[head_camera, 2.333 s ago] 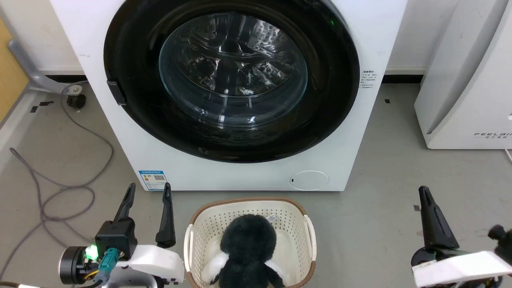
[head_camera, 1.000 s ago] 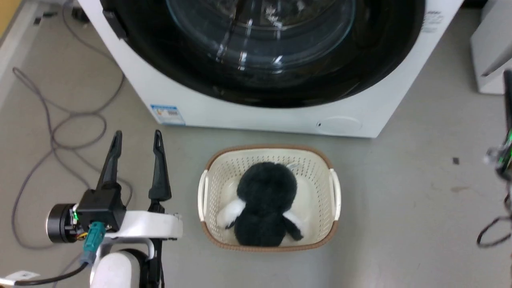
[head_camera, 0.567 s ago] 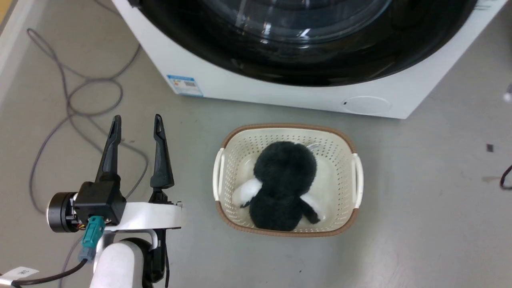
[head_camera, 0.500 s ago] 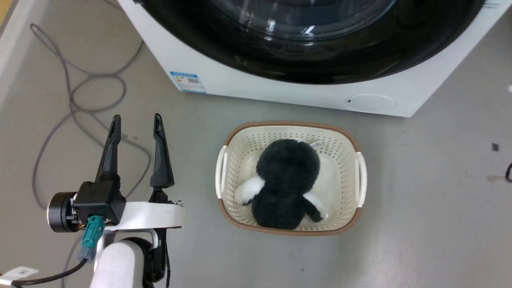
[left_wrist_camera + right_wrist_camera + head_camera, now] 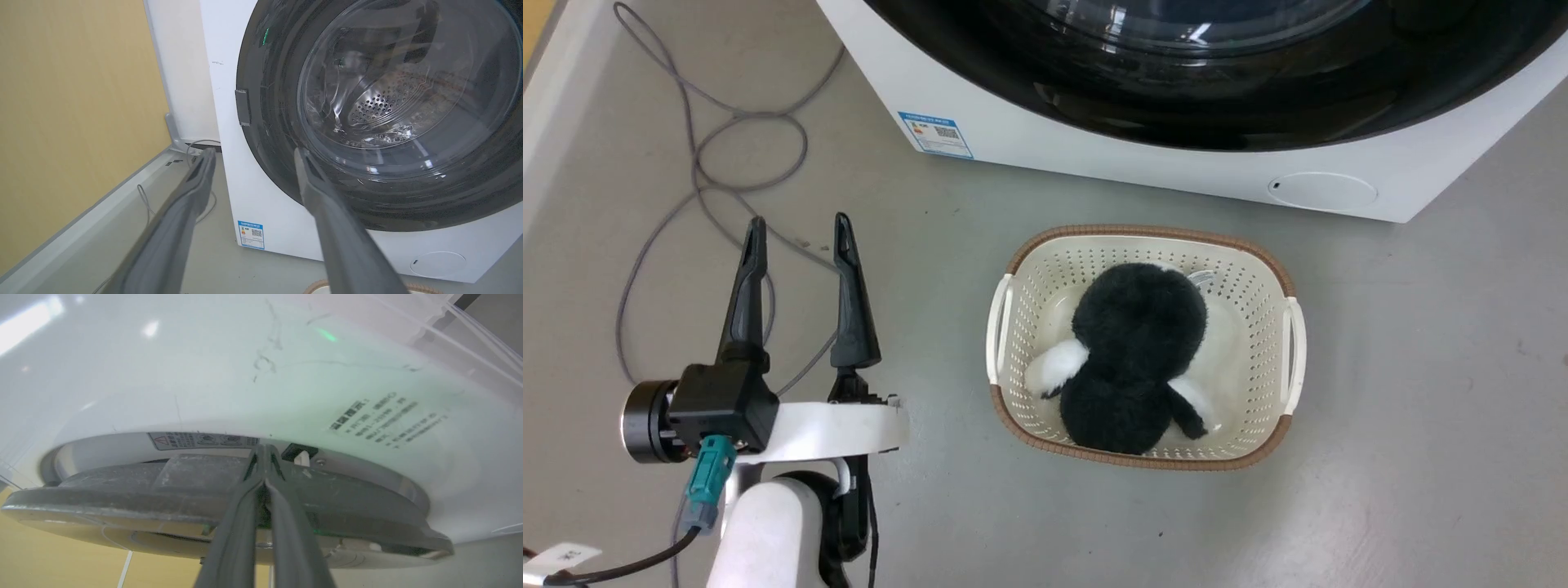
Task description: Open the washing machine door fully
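Bright, even indoor light falls from above, leaving only soft shadows on the floor. Lamps glare as white streaks on the door glass and the washer front. The right wrist view is hazy, its fingers blurred.

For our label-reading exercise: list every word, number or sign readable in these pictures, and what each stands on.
Blue label low on the washing machine: print and QR code too small to read.
Grey print on its white front: blurred, unreadable.
Sticker on its recessed rim: a warning triangle; words too small.
Nothing can be quoted.
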{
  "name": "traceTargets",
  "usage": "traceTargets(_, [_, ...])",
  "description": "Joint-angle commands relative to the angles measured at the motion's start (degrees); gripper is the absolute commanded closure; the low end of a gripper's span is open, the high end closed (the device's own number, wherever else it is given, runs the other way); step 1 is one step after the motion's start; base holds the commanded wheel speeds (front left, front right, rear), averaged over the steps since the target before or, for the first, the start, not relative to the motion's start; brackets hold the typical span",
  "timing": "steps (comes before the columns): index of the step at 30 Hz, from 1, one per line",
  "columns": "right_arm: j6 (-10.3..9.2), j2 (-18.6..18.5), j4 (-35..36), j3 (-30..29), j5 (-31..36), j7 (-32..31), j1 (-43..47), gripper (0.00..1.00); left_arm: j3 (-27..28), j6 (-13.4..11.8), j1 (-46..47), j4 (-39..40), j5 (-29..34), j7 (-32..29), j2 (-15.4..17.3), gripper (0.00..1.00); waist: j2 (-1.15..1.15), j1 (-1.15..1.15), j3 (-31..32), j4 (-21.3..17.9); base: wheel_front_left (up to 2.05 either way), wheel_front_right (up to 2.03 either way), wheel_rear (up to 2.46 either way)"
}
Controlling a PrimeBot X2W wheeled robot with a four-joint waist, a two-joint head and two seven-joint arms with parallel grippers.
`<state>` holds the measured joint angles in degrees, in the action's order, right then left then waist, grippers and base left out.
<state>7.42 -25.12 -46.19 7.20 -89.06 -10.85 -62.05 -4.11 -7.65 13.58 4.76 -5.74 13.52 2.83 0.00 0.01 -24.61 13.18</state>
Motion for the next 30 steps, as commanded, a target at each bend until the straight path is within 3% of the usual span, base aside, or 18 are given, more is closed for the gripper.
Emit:
traceTargets(1, [0.06,0.19,-1.22,1.21,-1.97,-1.45,-1.5,1.0,-0.11,-0.33,1.08,-0.07,-0.23,0.59,0.05,0.0,0.0,-0.01,-0.03,0.09,0.0,0.0,0.0])
traceTargets(7, [0.07,0.5,-1.09,3.59,-7.16,-8.45,-1.2,1.0,0.17,-0.4,0.38,-0.78,-0.32,1.31,0.05,0.0,0.0,-0.01,1.02,-0.28,0.0,0.0,0.0])
traceTargets(17, [0.07,1.1,2.28,4.77,-8.01,-11.57,7.66,1.0,1.58,0.42,-3.18,-3.13,0.27,1.48,0.05,0.0,0.0,-0.01,7.13,-1.66,0.0,0.0,0.0])
traceTargets(30, [0.07,5.97,15.74,5.47,-10.1,-15.26,27.54,1.0,1.81,1.5,-8.95,-5.06,1.53,1.48,0.05,0.0,0.0,-0.01,14.78,-3.8,0.0,0.0,0.0])
